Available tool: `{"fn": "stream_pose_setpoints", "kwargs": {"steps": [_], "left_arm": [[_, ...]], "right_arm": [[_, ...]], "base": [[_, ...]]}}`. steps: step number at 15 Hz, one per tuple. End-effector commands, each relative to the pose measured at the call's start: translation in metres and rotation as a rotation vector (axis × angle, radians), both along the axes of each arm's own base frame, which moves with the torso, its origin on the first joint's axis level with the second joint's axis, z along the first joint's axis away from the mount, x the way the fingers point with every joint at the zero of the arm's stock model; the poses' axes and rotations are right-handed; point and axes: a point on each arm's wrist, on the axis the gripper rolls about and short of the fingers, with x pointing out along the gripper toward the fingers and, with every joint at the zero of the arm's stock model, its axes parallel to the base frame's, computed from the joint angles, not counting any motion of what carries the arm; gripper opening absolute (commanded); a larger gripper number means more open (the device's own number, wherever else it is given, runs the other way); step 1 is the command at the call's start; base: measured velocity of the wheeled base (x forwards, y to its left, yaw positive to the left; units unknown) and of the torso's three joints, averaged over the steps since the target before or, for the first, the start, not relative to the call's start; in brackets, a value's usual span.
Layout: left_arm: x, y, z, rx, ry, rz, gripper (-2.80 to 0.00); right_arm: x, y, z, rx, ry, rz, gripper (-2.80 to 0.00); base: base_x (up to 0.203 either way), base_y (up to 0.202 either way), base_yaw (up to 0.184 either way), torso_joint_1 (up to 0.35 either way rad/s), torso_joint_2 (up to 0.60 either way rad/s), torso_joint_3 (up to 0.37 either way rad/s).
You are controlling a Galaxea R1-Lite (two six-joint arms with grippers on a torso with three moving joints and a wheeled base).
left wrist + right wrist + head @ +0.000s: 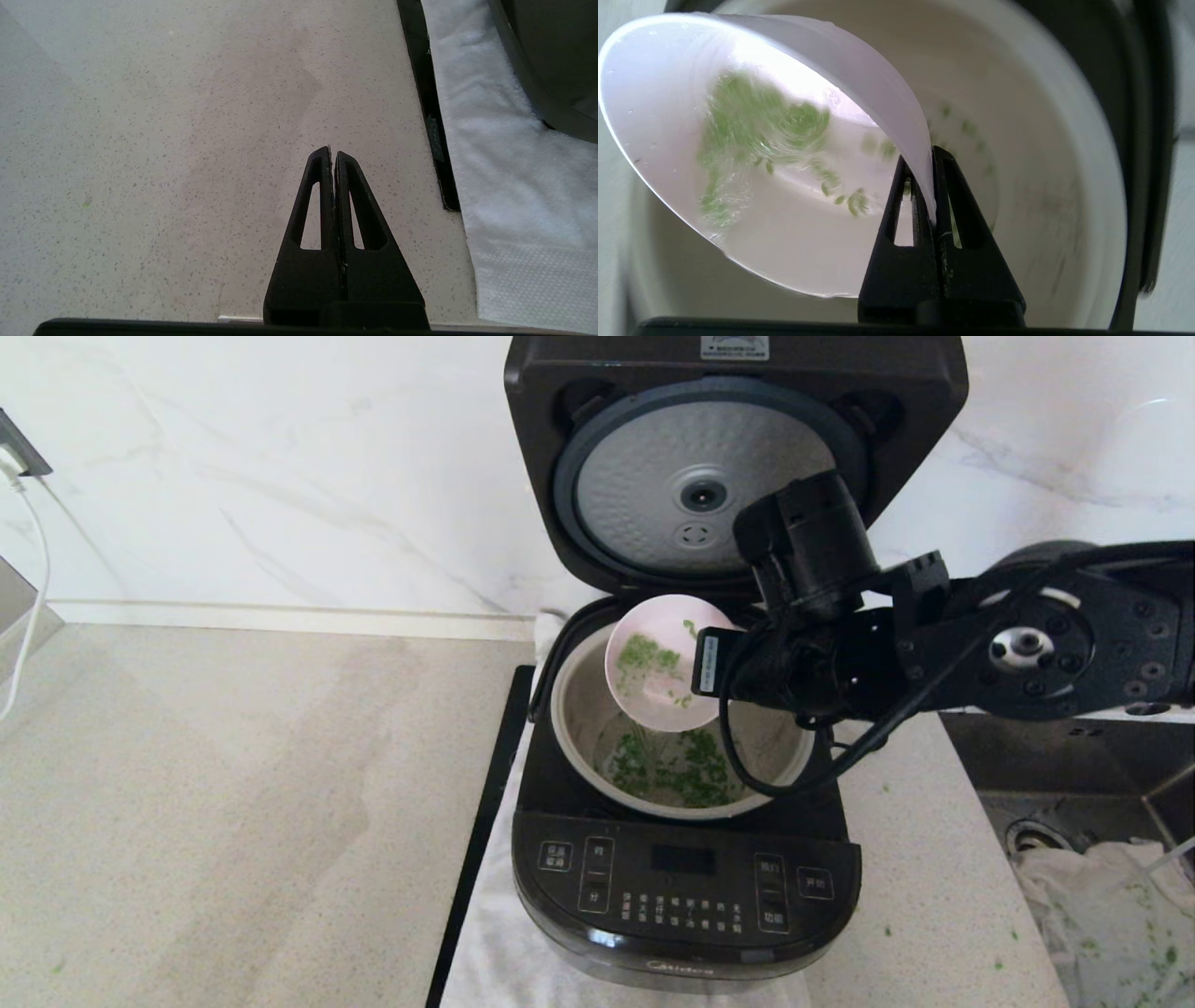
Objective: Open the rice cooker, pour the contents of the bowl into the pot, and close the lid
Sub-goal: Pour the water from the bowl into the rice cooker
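Observation:
The black rice cooker (pixel 686 887) stands with its lid (pixel 695 485) swung up, silver dimpled underside facing me. Inside it sits the beige-silver pot (pixel 574 709), with chopped green contents (pixel 677 770) scattered on its bottom. My right gripper (pixel 930 154) is shut on the rim of the pink bowl (pixel 663 663), which is tipped on its side above the pot (pixel 1064 154). Some green bits (pixel 756 126) still cling to the bowl's (pixel 752 158) inside. My left gripper (pixel 332 151) is shut on nothing, over bare counter left of the cooker.
A white cloth (pixel 504 186) and a black strip (pixel 481 831) lie under and beside the cooker. To the right is a sink (pixel 1092 859) holding a crumpled cloth with green flecks. A white cable (pixel 28 588) hangs at the far left. Marble wall stands behind.

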Motion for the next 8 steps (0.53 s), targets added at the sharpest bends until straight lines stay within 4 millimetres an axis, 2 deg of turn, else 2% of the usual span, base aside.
{"fn": "stream_pose_setpoints", "kwargs": {"steps": [1, 6, 8], "left_arm": [[-0.0001, 0.0000, -0.0001, 0.001, -0.001, 0.000, -2.80], [-0.0001, 0.0000, -0.0001, 0.001, -0.001, 0.001, -2.80], [-0.0001, 0.0000, -0.0001, 0.000, -0.001, 0.000, -2.80]], "right_arm": [[-0.0086, 0.0012, -0.0031, 0.003, -0.181, -0.018, -2.80], [-0.0145, -0.0010, -0.0047, -0.073, -0.577, -0.092, -2.80], [-0.0163, -0.0026, -0.0070, -0.111, -0.675, -0.115, -2.80]], "base": [[0.000, 0.000, 0.000, 0.000, 0.00, 0.000], [0.000, 0.000, 0.000, 0.000, 0.00, 0.000], [0.000, 0.000, 0.000, 0.000, 0.00, 0.000]]}}
